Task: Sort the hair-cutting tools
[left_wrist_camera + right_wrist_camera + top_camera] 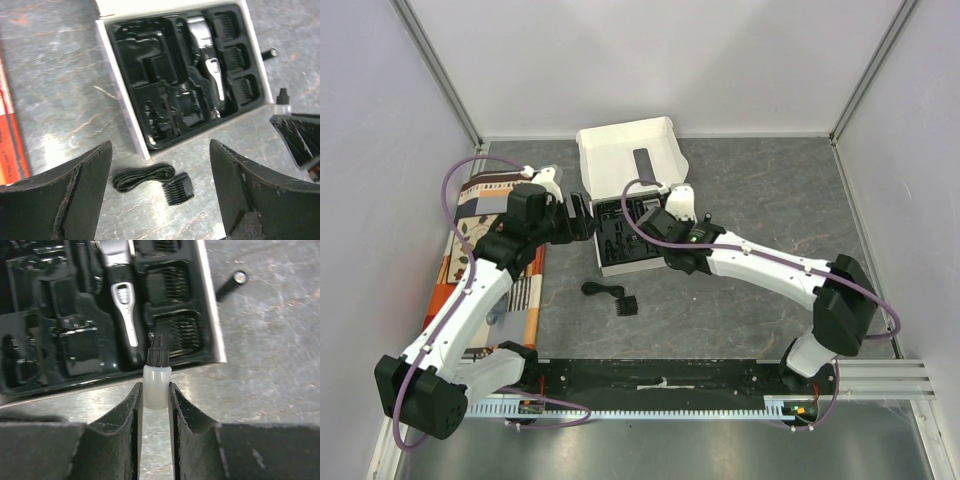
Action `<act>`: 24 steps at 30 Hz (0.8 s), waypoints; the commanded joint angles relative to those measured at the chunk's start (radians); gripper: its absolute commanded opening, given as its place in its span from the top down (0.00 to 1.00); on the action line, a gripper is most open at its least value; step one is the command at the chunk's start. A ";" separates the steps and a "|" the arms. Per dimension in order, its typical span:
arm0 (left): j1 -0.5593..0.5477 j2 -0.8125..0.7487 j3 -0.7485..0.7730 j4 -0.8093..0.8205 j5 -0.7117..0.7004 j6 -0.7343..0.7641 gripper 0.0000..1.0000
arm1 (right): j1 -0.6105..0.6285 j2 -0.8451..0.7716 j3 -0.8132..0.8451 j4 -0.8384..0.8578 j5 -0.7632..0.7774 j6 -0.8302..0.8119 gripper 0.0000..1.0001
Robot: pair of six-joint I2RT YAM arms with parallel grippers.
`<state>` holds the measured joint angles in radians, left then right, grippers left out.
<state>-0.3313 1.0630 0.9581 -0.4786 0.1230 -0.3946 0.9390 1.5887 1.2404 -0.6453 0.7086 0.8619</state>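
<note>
Right jaws: closed on a small pale bottle (156,389) with a black ribbed cap. It was gripped by its body between the fingers of the right gripper (156,401), with the cap pointed away from them.
Bottle's place: held at the near edge of the white box (214,320), in line with the clipper's tail end. Its height above the table could not be told.
Left jaws: spread wide, with nothing held between them. The left gripper (160,160) was poised off the box's left side and aimed toward it.
Clipper (207,55): laid in the long slot of the black tray (135,55) inside the box, with the silver blade head turned toward the raised lid.
Guards in tray: three ribbed pieces were seated in the slots along the box's right wall, beside the clipper.
Loose comb guard (178,189): laid on the grey table (60,100), just outside the box's near edge.
Cable (141,178): coiled on the table just beside the loose comb guard, on its left in the top view.
Small dark cylinder (231,283): laid on the table just outside the box's right wall. It was too small to be identified.
Patterned mat (470,225): spread well left of the box, under the left arm.
</note>
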 commanded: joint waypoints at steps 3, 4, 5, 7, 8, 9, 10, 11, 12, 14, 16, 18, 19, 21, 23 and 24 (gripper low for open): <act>0.006 -0.044 0.021 -0.052 -0.267 -0.055 0.16 | 0.060 0.140 0.181 0.024 -0.041 -0.061 0.85; 0.006 -0.058 0.022 -0.063 -0.281 -0.053 0.16 | 0.064 0.175 0.198 0.033 -0.053 -0.067 0.85; 0.006 -0.061 0.024 -0.074 -0.302 -0.053 0.16 | 0.075 0.192 0.235 0.035 -0.063 -0.072 0.85; 0.005 -0.075 0.031 -0.095 -0.312 -0.061 0.16 | 0.084 0.241 0.269 0.044 -0.087 -0.078 0.85; 0.006 -0.080 0.031 -0.124 -0.322 -0.067 0.16 | 0.096 0.254 0.298 0.044 -0.095 -0.083 0.85; 0.006 -0.086 0.030 -0.136 -0.332 -0.069 0.16 | 0.103 0.281 0.313 0.049 -0.112 -0.087 0.85; 0.006 -0.090 0.021 -0.144 -0.341 -0.070 0.16 | 0.107 0.295 0.326 0.058 -0.118 -0.099 0.85; 0.006 -0.106 0.013 -0.156 -0.361 -0.066 0.16 | 0.119 0.307 0.350 0.062 -0.124 -0.104 0.85; 0.006 -0.113 0.007 -0.158 -0.368 -0.066 0.16 | 0.126 0.332 0.363 0.064 -0.132 -0.107 0.85; 0.008 -0.133 -0.007 -0.166 -0.368 -0.064 0.15 | 0.135 0.355 0.393 0.065 -0.141 -0.118 0.85; 0.008 -0.144 -0.021 -0.166 -0.364 -0.064 0.15 | 0.136 0.384 0.413 0.068 -0.153 -0.119 0.85; 0.008 -0.158 -0.041 -0.154 -0.362 -0.052 0.15 | 0.138 0.408 0.422 0.081 -0.175 -0.135 0.85; 0.006 -0.164 -0.050 -0.149 -0.355 -0.047 0.15 | 0.138 0.418 0.439 0.081 -0.193 -0.139 0.85; 0.008 -0.179 -0.068 -0.135 -0.350 -0.044 0.15 | 0.138 0.447 0.458 0.081 -0.213 -0.152 0.85; 0.008 -0.186 -0.071 -0.135 -0.350 -0.043 0.15 | 0.136 0.462 0.479 0.082 -0.225 -0.153 0.85; 0.008 -0.189 -0.074 -0.137 -0.350 -0.043 0.15 | 0.136 0.474 0.484 0.082 -0.225 -0.156 0.85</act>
<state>-0.3267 0.8989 0.8940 -0.6315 -0.2089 -0.4294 1.0779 2.0262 1.6638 -0.5846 0.5159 0.7322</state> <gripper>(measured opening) 0.851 0.294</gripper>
